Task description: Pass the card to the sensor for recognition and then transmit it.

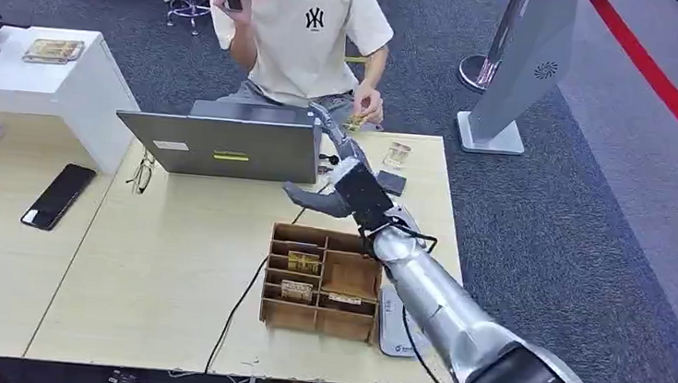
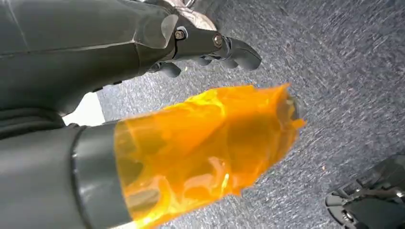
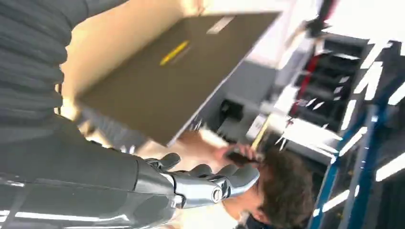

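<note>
Cards [image 1: 302,262] stand upright in the slots of a brown wooden divider box [image 1: 321,283] on the pale wooden bench [image 1: 162,269], and its nearest compartments are empty; a card in the person's hand [image 1: 357,117] at the far edge of the bench is too small to make out clearly. The right hand [image 1: 333,168] reaches out over the bench beyond the box, toward the person, its thumb jutting out to the side and its fingers [image 3: 229,176] stretched forward and lightly curled, holding nothing that can be seen. Just beside the box, under the right arm, lies a flat grey sensor pad [image 1: 395,324] with a cable running from it. An open grey laptop [image 1: 228,145] stands at the far side of the bench, its back toward the robot, with glasses [image 1: 140,174] beside it and a dark phone [image 1: 58,195] lying farther left. The person [image 1: 303,31] sits behind the laptop in a white T-shirt, holding a phone to the head. The left hand [image 2: 210,47] hangs above grey carpet [image 2: 344,71], its dark fingers curled in on nothing, with an orange-wrapped thumb [image 2: 205,148] below them.
</note>
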